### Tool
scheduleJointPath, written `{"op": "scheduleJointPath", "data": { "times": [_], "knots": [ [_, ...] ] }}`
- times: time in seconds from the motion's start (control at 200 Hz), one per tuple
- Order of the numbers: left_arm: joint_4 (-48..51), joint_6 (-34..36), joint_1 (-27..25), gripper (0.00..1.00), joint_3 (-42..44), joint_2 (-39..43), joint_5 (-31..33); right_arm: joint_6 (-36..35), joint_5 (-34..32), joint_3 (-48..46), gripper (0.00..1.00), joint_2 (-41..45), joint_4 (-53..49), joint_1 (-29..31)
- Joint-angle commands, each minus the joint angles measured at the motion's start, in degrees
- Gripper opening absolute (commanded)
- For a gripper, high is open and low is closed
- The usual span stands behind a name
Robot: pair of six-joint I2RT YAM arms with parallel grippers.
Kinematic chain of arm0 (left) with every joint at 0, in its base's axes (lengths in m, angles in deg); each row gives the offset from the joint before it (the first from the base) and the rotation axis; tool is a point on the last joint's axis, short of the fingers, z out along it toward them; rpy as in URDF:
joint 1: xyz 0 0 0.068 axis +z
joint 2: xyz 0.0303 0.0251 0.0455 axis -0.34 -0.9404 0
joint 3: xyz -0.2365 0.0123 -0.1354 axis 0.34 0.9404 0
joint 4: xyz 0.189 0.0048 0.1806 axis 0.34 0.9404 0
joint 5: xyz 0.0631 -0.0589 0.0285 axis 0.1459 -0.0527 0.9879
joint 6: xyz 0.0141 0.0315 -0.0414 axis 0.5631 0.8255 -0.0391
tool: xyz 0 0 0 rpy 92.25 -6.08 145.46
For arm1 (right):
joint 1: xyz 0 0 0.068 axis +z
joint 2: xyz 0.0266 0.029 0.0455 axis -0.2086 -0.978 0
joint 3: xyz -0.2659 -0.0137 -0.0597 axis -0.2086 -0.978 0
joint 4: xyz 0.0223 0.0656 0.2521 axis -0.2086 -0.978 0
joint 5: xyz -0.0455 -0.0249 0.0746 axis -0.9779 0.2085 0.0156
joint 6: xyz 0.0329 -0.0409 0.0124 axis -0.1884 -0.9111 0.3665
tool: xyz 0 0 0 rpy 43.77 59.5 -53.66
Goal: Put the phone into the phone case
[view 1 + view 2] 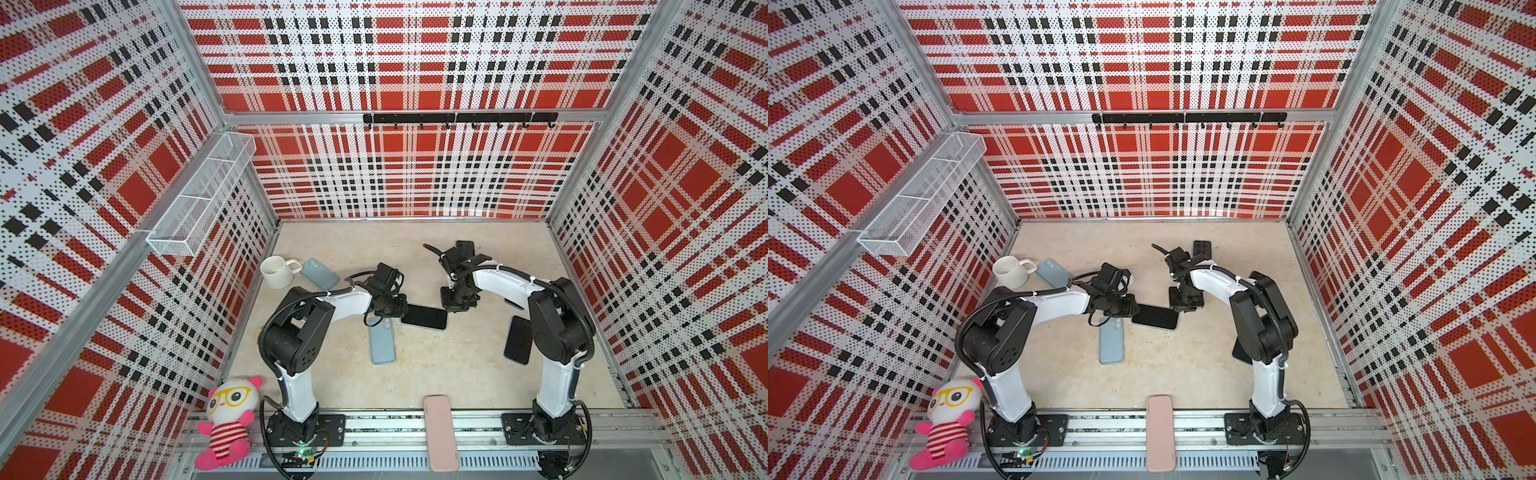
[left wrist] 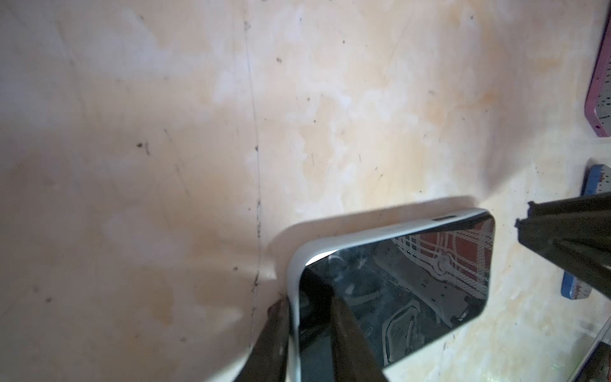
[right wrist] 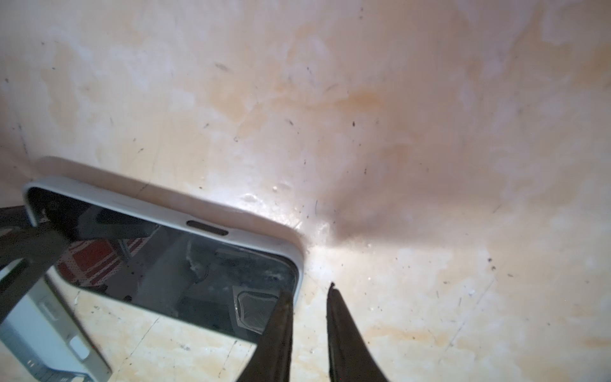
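Observation:
The phone (image 1: 424, 316) (image 1: 1155, 316) lies screen up mid-table, black glass inside a pale grey phone case (image 2: 380, 228) (image 3: 132, 206) whose rim wraps its edges. My left gripper (image 1: 401, 311) (image 2: 296, 294) is closing on the phone's left end, with one finger outside the case rim and the other on the screen. At that corner the rim stands slightly off the glass. My right gripper (image 1: 451, 307) (image 3: 309, 291) hovers at the phone's right end. It is narrowly open: one finger overlaps the screen corner, the other is past the rim, and bare table shows between them.
A light blue case (image 1: 383, 340) lies just in front of the left gripper, and another (image 1: 319, 273) beside a white mug (image 1: 276, 271). A black phone (image 1: 518, 340) lies by the right arm. A pink case (image 1: 441, 432) and a plush toy (image 1: 228, 419) sit at the front.

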Motion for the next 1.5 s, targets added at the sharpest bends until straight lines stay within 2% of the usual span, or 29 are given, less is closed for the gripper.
{"op": "scheduleJointPath", "data": {
  "times": [0.0,0.646,0.827,0.922,0.972,1.042,1.137,1.248,1.493],
  "knots": [
    [1.2,0.1,-0.4,0.25,-0.1,-2.7,-1.2,-1.3,1.2,0.7,0.21,-2.1,-0.5,0.0],
    [1.3,0.0,-1.2,0.16,-0.3,-4.5,-1.4,-0.9,4.9,-5.3,0.14,-8.5,5.7,1.6],
    [1.4,0.0,-1.4,0.15,-0.4,-5.0,-1.4,-1.9,3.6,-3.4,0.13,-5.5,4.2,1.6],
    [1.5,0.1,-1.5,0.15,-0.4,-5.0,-1.0,-2.9,2.0,-1.7,0.18,-1.1,2.5,0.3],
    [1.6,0.1,-1.4,0.15,-0.5,-4.9,-0.9,-3.1,3.2,-1.6,0.24,0.5,2.6,-0.5],
    [1.6,0.1,-1.4,0.15,-0.5,-4.9,-0.9,-3.3,5.4,-1.6,0.32,0.8,2.5,-1.3],
    [1.6,0.1,-1.5,0.15,-0.6,-5.0,-0.8,-4.0,6.4,-1.7,0.34,-0.5,3.0,-1.3],
    [1.7,0.2,-1.6,0.15,-0.6,-5.2,-0.6,-3.7,9.9,-2.3,0.3,-2.0,5.2,-1.3],
    [1.8,0.1,-1.6,0.15,-0.8,-5.6,-0.7,-3.6,7.5,-2.9,0.2,-1.2,3.9,-0.9]
  ]
}}
